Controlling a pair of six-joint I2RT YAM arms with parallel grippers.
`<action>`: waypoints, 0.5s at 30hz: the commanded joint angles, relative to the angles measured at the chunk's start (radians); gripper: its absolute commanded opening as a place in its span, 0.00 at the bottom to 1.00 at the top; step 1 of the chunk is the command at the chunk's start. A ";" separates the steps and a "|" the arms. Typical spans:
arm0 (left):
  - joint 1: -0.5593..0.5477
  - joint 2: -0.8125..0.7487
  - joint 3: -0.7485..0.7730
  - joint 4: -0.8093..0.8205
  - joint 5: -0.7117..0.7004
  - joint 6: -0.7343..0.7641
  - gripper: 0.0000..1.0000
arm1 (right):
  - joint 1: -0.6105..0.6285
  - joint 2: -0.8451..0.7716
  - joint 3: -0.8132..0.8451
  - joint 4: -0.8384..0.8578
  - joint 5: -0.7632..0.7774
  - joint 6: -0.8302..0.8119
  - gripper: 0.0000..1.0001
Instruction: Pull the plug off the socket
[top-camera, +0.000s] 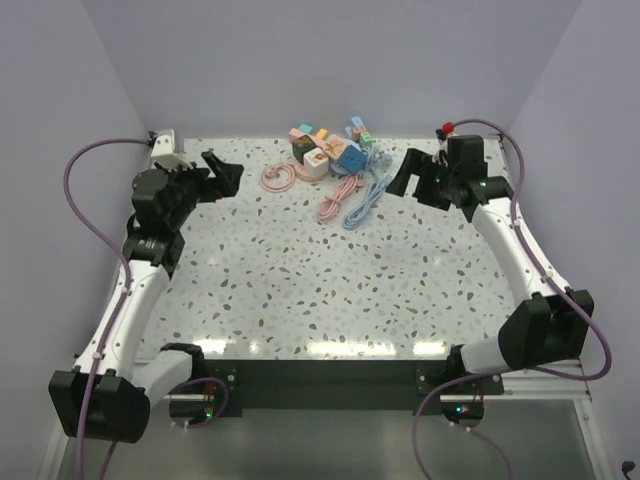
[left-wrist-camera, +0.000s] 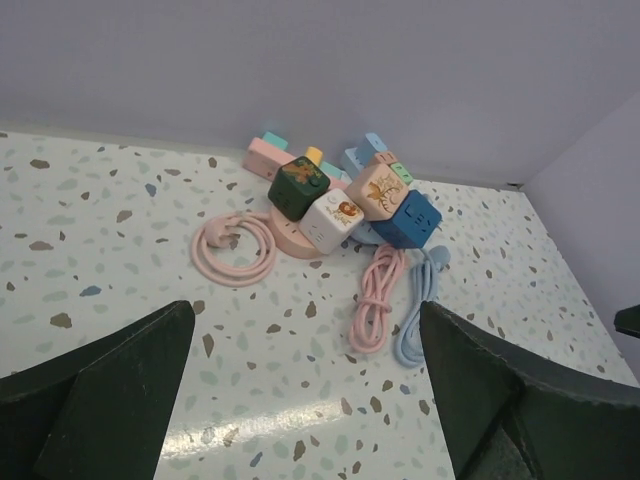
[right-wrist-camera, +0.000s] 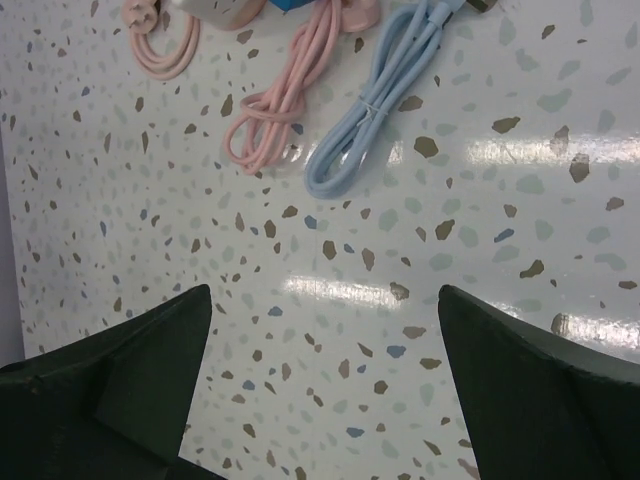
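A cluster of coloured cube sockets (top-camera: 325, 150) lies at the back middle of the table. The left wrist view shows a dark green cube (left-wrist-camera: 298, 185), a white cube (left-wrist-camera: 331, 219), a beige cube (left-wrist-camera: 375, 190) and a blue cube (left-wrist-camera: 410, 218) packed together. I cannot tell which plug sits in which socket. A pink coiled cord (left-wrist-camera: 235, 245) with a loose plug end lies left of them. My left gripper (top-camera: 222, 172) (left-wrist-camera: 305, 310) is open, short of the cluster on its left. My right gripper (top-camera: 410, 175) (right-wrist-camera: 325, 292) is open on its right, over bare table.
A bundled pink cord (top-camera: 338, 198) (right-wrist-camera: 290, 95) and a bundled blue cord (top-camera: 365, 200) (right-wrist-camera: 375, 115) lie in front of the cubes, between the two grippers. Purple walls close the back and both sides. Speckled tabletop (top-camera: 320, 280) stretches toward the arm bases.
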 joint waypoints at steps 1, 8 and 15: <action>0.001 -0.009 0.040 -0.014 0.062 -0.034 1.00 | 0.023 0.083 0.115 -0.053 -0.038 -0.025 0.99; 0.001 -0.028 0.009 -0.045 0.101 -0.059 1.00 | 0.071 0.211 0.140 0.156 0.068 0.319 0.99; 0.001 -0.073 -0.047 -0.059 0.099 -0.059 1.00 | 0.274 0.440 0.471 0.151 0.302 -0.009 0.99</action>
